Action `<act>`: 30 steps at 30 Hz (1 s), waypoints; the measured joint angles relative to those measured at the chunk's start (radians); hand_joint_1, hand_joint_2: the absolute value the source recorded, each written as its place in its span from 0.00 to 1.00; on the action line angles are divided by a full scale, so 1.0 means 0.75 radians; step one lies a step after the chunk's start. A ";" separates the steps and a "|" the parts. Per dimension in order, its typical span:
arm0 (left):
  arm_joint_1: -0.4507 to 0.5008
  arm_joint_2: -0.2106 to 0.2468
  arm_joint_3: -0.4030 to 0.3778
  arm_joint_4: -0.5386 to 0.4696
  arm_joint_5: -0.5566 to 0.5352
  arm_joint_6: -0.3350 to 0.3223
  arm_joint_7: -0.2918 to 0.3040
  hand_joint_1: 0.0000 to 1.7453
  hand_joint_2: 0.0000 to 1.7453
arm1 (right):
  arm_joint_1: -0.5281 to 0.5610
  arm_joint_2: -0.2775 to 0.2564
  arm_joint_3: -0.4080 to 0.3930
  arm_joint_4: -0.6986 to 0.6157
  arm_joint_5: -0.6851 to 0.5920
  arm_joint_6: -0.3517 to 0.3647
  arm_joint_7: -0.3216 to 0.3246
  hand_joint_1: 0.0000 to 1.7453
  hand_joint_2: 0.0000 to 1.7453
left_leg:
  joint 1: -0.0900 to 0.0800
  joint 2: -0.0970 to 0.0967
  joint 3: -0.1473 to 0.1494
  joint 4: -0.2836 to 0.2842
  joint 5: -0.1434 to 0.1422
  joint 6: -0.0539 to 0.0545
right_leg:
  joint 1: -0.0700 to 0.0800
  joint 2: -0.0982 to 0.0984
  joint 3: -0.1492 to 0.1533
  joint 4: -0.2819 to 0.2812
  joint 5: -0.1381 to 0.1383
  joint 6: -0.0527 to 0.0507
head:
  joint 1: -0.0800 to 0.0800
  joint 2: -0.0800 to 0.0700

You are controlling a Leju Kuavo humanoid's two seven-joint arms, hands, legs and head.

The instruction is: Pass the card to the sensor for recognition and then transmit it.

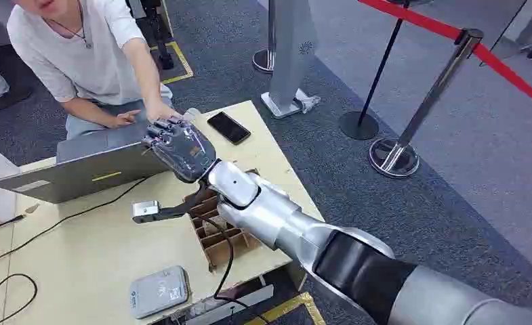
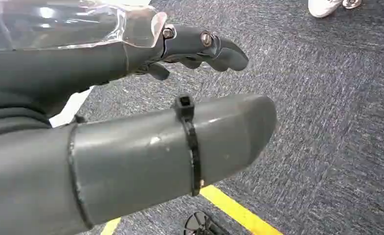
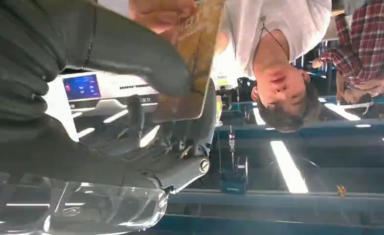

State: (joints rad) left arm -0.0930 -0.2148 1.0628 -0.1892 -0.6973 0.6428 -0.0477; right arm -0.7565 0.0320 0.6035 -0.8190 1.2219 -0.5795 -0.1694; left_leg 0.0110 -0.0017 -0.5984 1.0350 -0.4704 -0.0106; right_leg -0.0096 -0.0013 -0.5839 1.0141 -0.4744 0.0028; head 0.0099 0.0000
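Two hands share the tan rectangular card [image 3: 192, 58]: robot's right hand [image 1: 178, 145] pinches it w/ thumb over fingers, the person's hand [image 1: 160, 112] grips its far end. Left hand [image 2: 190, 46] hangs, fingers loosely apart, empty. Risk: late release, card tugged or dropped.

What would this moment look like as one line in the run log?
stage: handover | right hand: holds card, person's hand at it | left hand: hanging, holds nothing | sensor: on table

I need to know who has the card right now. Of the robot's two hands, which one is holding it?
The right hand, stretched over the table toward the person; its thumb presses the card. The left hand hangs over the carpet holding nothing.
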 joint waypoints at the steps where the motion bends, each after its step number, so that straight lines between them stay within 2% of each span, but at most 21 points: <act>1: 0.000 0.000 0.000 0.000 0.000 -0.001 0.000 0.00 0.00 | 0.000 0.000 0.001 0.002 -0.001 -0.001 -0.001 1.00 1.00 | 0.000 0.000 0.000 0.000 0.000 0.000 | 0.000 0.000 0.000 0.000 0.000 0.000 | 0.001 0.000; 23: -0.001 -0.001 0.000 0.000 0.001 0.004 0.001 0.00 0.00 | -0.007 0.000 0.015 0.041 -0.007 -0.011 -0.014 1.00 1.00 | 0.000 0.000 0.000 0.000 0.000 0.000 | 0.000 0.000 0.000 0.000 0.000 0.000 | 0.000 0.000; 26: -0.001 -0.003 0.000 0.000 0.001 0.010 0.001 0.00 0.00 | -0.012 0.000 0.015 0.043 -0.033 -0.038 -0.032 1.00 1.00 | 0.000 0.000 0.000 0.000 0.000 0.000 | 0.000 0.000 0.000 0.000 0.000 0.000 | 0.000 0.000; 30: -0.002 -0.008 0.001 0.000 0.013 0.023 0.002 0.00 0.00 | -0.013 0.002 0.015 0.002 -0.131 -0.065 -0.098 1.00 1.00 | 0.000 0.000 0.000 0.000 0.000 0.000 | 0.000 0.000 0.000 0.000 0.000 0.000 | 0.000 0.000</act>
State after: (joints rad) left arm -0.0943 -0.2205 1.0635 -0.1892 -0.6874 0.6599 -0.0462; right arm -0.7665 0.0336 0.6146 -0.8178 1.1239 -0.6279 -0.2429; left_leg 0.0110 -0.0016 -0.5984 1.0350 -0.4704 -0.0106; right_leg -0.0096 -0.0012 -0.5839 1.0141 -0.4743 0.0028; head 0.0099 0.0000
